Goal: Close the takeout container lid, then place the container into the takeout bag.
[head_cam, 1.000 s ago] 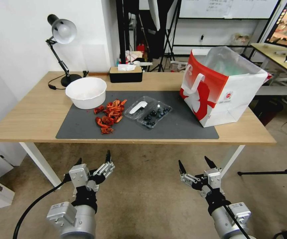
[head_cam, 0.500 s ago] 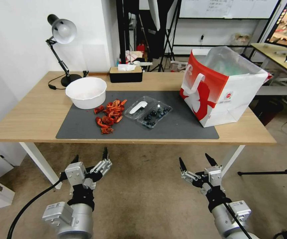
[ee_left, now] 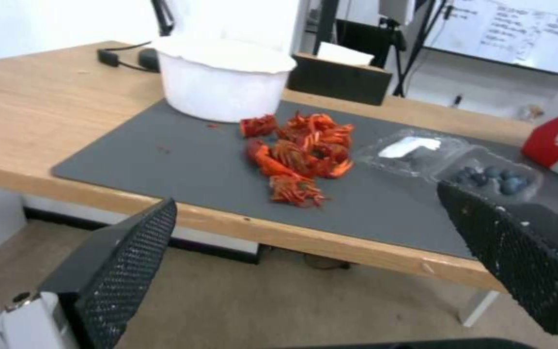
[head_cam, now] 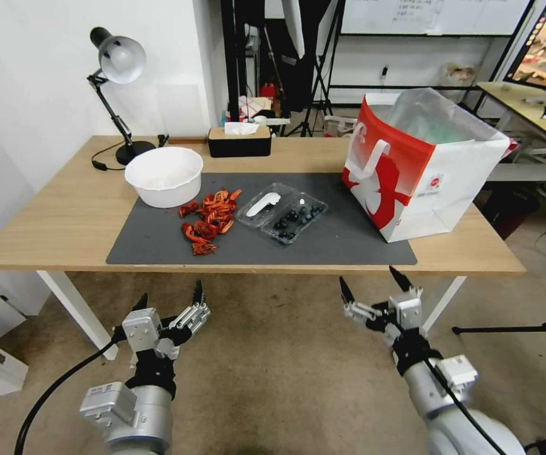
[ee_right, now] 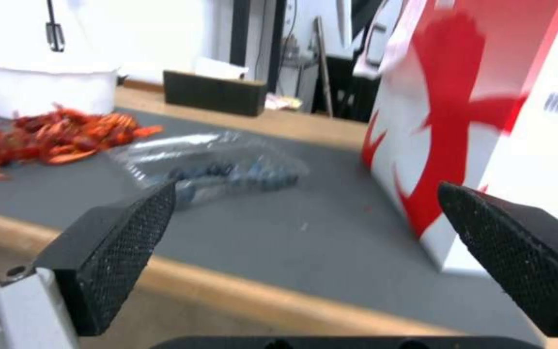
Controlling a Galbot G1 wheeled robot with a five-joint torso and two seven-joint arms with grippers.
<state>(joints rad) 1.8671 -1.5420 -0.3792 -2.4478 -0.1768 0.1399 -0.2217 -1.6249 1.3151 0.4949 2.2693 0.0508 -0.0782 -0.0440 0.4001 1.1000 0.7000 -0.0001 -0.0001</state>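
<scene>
The takeout container [head_cam: 281, 213] lies open on the grey mat, a clear clamshell with dark berries in the half [ee_left: 493, 172] nearer the bag. Its lid [head_cam: 264, 205] lies flat beside it with a white item on it [ee_left: 410, 146]. The red-and-white takeout bag [head_cam: 423, 165] stands open at the table's right end, with a clear liner inside; it also shows in the right wrist view [ee_right: 486, 116]. My left gripper [head_cam: 169, 297] is open below the table's front edge, left of centre. My right gripper [head_cam: 373, 284] is open just under the front edge, in front of the bag's left corner.
A white bowl [head_cam: 163, 175] stands at the mat's back left, with a pile of red crayfish [head_cam: 208, 219] beside it. A desk lamp [head_cam: 116, 79] and a black tissue box [head_cam: 239, 141] sit at the table's back. The grey mat [head_cam: 336, 243] has bare room in front of the container.
The right gripper has risen towards the table's front edge. The left gripper has drifted slightly left over the second. Nothing on the table has moved.
</scene>
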